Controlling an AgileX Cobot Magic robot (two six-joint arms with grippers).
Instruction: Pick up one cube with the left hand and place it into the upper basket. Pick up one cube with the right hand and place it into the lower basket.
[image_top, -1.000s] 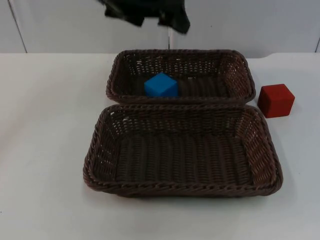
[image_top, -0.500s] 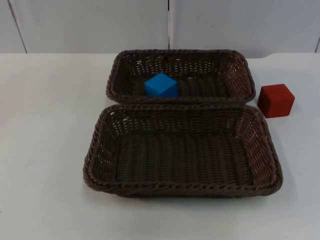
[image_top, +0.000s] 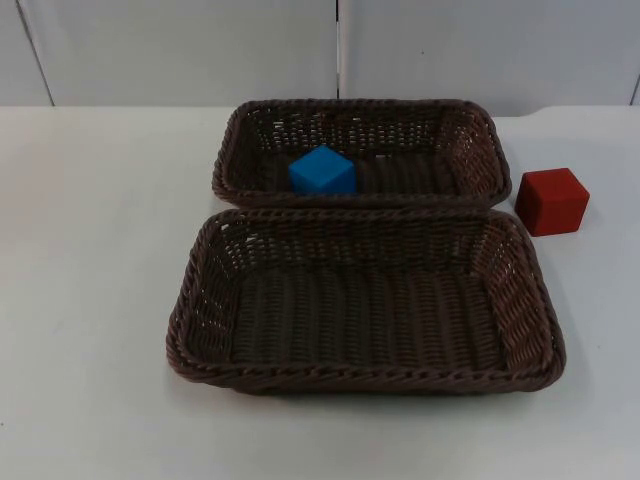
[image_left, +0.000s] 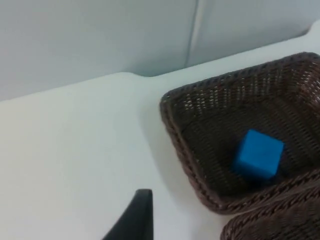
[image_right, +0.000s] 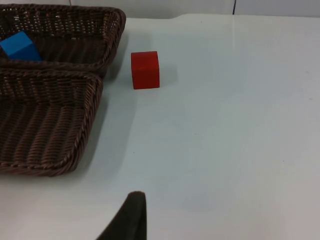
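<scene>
From the top view, two brown wicker baskets are seen side by side on the white table (image_top: 90, 300). A blue cube (image_top: 322, 171) lies inside the upper basket (image_top: 480, 150), so the left arm's half of the task is judged done. The lower basket (image_top: 530, 330), touching the upper basket's near rim, holds nothing. A red cube (image_top: 552, 201) sits on the table just beside the upper basket's right end, outside both baskets; the right arm's half is judged not yet begun.

In the left wrist view, the upper basket (image_left: 172, 120) is seen with the blue cube (image_left: 259, 154) resting on its woven floor. One black fingertip of the left gripper (image_left: 131, 220) hangs over bare table, apart from the basket; whether that claw is released or clenched cannot be told.

In the right wrist view, the red cube (image_right: 145, 69) stands just beside the upper basket (image_right: 112, 40), and the lower basket (image_right: 85, 125) is empty. The right gripper (image_right: 127, 220) hangs well apart from the red cube; its state cannot be told either.
</scene>
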